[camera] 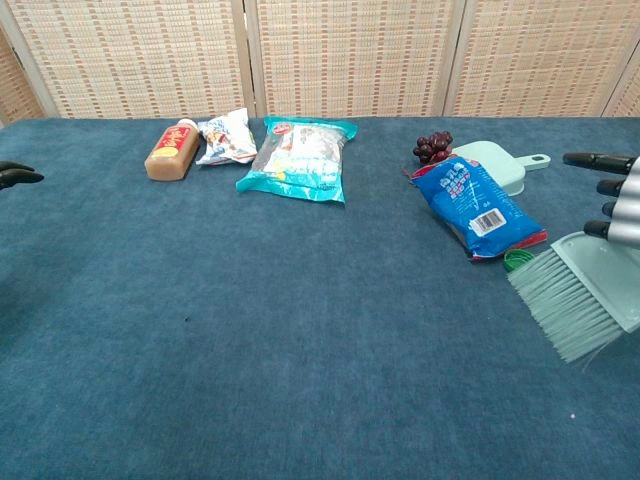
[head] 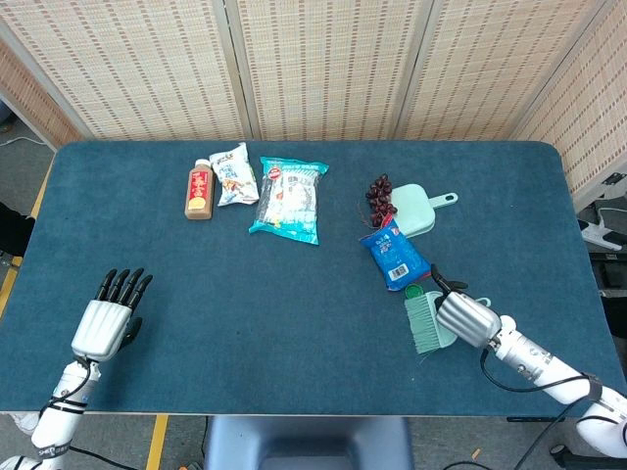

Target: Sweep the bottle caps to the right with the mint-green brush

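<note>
Overhead, blue table (head: pixel 294 323) before woven screens (head: pixel 323 64); right hand (head: pixel 465 318) grips mint-green brush (head: pixel 426 323), left hand (head: pixel 103 321) empty, fingers extended.

Blue table (head: pixel 196 284) with bottle (head: pixel 199 191), snack packs (head: pixel 288 199), dustpan (head: pixel 415 210).

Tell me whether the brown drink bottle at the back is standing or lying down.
Lying down. The brown bottle rests on its side on the table, its label facing up, beside a snack packet.
</note>
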